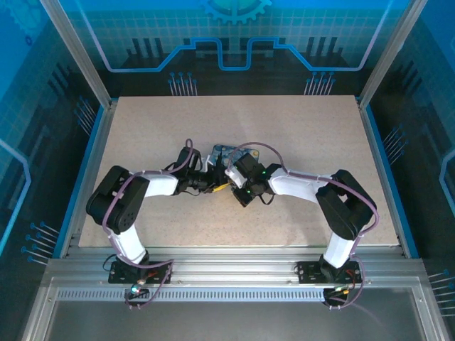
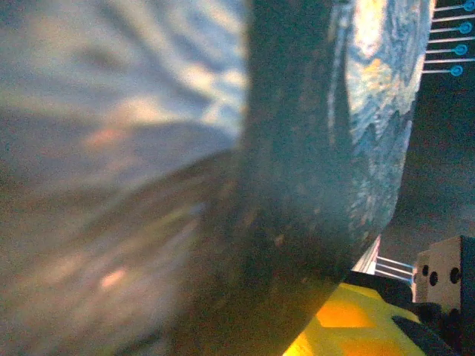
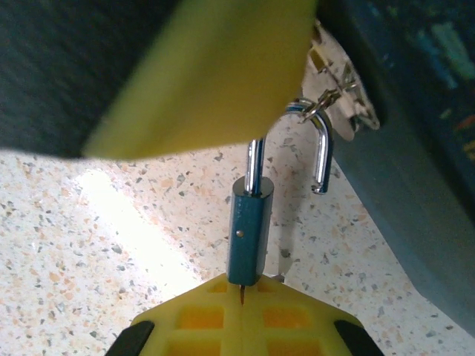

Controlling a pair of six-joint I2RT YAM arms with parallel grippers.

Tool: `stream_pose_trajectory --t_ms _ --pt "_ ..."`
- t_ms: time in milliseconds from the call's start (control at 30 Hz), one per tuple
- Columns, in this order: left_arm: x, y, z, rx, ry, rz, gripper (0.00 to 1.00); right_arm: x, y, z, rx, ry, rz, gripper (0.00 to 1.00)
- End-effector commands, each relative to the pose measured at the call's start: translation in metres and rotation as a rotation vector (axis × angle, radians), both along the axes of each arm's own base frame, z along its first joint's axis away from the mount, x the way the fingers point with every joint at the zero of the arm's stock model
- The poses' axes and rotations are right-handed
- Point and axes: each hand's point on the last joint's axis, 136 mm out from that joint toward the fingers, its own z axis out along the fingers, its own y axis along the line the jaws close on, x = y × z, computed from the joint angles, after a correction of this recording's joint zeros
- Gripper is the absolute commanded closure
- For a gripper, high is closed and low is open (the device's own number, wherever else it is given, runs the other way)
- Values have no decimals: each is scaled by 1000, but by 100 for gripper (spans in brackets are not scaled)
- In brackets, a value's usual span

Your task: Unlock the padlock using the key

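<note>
A small blue padlock [image 3: 250, 236] hangs just above the speckled table. Its steel shackle [image 3: 320, 152] stands open, one leg free of the body, and is hooked through the zipper pulls of a dark blue painted pouch [image 3: 415, 148]. My right gripper [image 3: 243, 297] is shut on the key, whose thin blade [image 3: 243, 291] enters the padlock's underside; the rest of the key is hidden. My left gripper [image 1: 212, 186] is pressed into the pouch [image 2: 312, 148], one yellow finger [image 2: 349, 326] showing beside the fabric. That finger [image 3: 215, 67] covers the top of the shackle.
Both arms meet at the middle of the table [image 1: 306, 128], with the pouch [image 1: 219, 152] just beyond the two grippers. Bare speckled surface lies all around. Metal frame rails [image 1: 227, 266] run along the near edge.
</note>
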Motion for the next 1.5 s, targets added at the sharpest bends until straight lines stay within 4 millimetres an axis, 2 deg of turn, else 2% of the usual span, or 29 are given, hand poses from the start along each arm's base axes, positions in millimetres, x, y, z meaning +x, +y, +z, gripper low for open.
stream_pose_trajectory --t_ms 0,200,333,367,400,433,633,1033,1267,1467 --pt "-10 16 -10 40 61 50 59 -5 5 6 -40 -21 65 100" --pt "-17 24 -3 48 48 60 52 -1 5 11 -58 -63 102 100" --pt "-25 30 3 63 32 61 40 -2 3 12 -85 -71 140 100" --pt "-28 31 5 69 32 60 33 -2 2 12 -93 -70 152 100" --pt "-30 33 7 73 29 58 3 -2 1 13 -100 -73 161 100" --pt "-32 34 9 78 29 54 1 -2 1 13 -105 -75 171 100" --pt "-49 42 19 112 30 37 1 -3 3 19 -101 -91 215 100" --pt "-79 60 39 185 1 13 1 -7 3 15 -124 -86 306 100" --pt "-89 68 40 218 -5 16 1 -4 5 9 -147 -105 361 100" --pt "-88 71 42 226 -11 31 1 -1 9 4 -161 -88 384 100"
